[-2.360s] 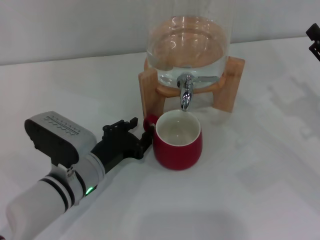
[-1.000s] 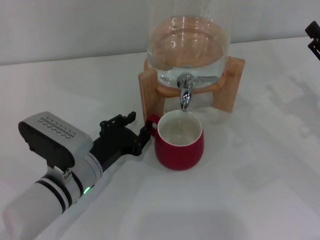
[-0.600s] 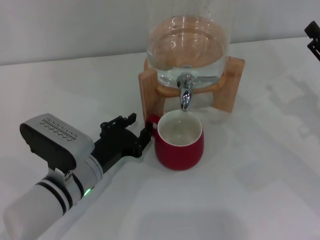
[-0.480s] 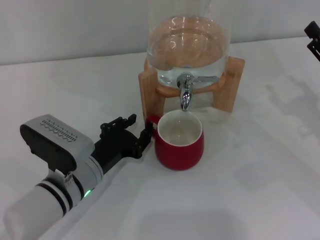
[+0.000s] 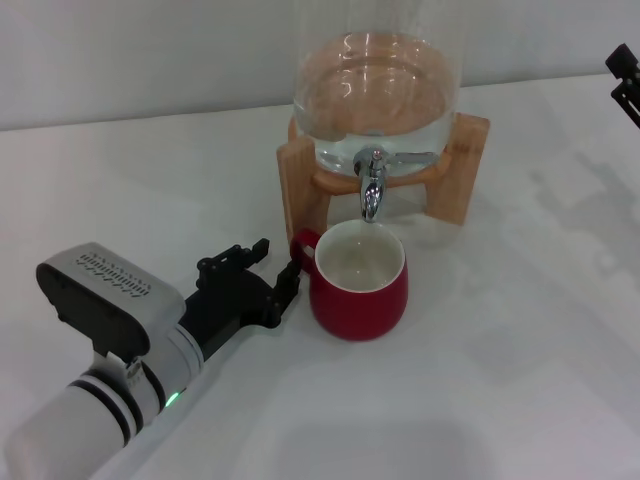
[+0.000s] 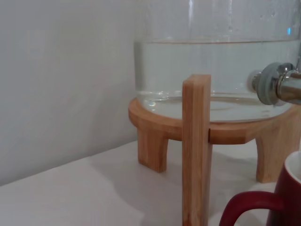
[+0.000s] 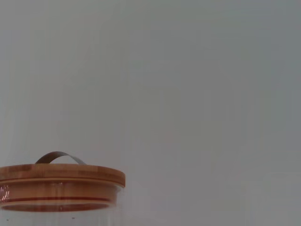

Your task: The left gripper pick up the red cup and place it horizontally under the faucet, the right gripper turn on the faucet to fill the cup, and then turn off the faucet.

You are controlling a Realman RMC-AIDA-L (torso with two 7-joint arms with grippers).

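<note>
The red cup (image 5: 355, 280) stands upright on the white table with its mouth right below the spout of the chrome faucet (image 5: 372, 195). Its off-white inside looks dry. The small handle (image 5: 303, 245) points towards my left gripper (image 5: 277, 262), which rests low on the table just left of it, open, its fingertips a little short of the handle and holding nothing. In the left wrist view the cup handle (image 6: 244, 205) and the faucet (image 6: 282, 84) show at the edge. Only a black tip of my right gripper (image 5: 625, 75) shows at the far right, well away from the faucet.
The faucet belongs to a glass water dispenser (image 5: 375, 100) on a wooden stand (image 5: 296, 185), whose front leg (image 6: 196, 150) stands close beside the cup handle. The right wrist view shows the dispenser's wooden lid (image 7: 61, 176). A pale wall runs behind the table.
My left gripper has stayed open beside the cup handle and moved only slightly to the lower left. The cup stays under the faucet. The right gripper has barely moved.
</note>
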